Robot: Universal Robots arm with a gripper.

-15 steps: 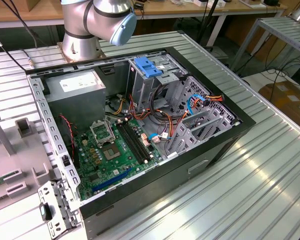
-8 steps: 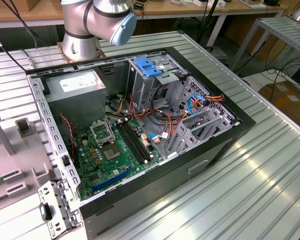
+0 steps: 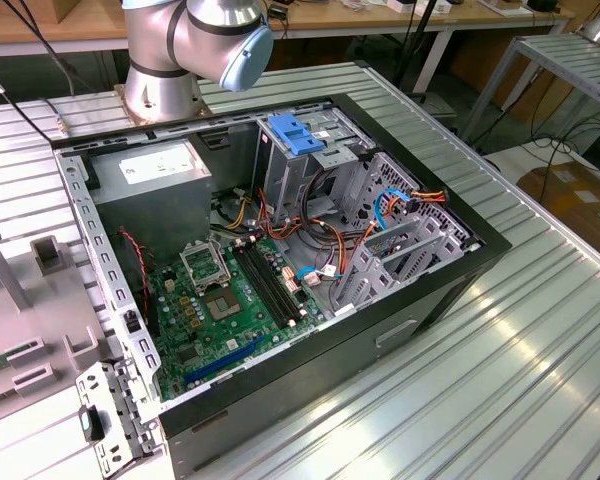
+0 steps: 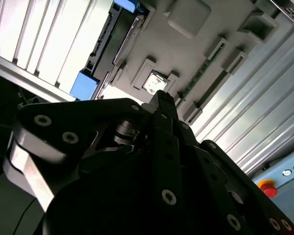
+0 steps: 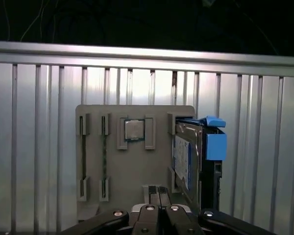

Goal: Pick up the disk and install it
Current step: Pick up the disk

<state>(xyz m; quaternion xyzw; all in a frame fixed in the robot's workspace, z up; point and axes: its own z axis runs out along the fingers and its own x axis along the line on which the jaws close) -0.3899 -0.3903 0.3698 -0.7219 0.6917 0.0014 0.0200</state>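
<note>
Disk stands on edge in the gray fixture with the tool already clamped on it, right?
No. The disk does stand on edge in the gray fixture, but the first wrist view shows the tool apart from it, holding nothing.

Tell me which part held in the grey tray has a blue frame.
The disk, standing on edge in an end slot of the tray; the square chip lies flat, metallic, without blue.
</note>
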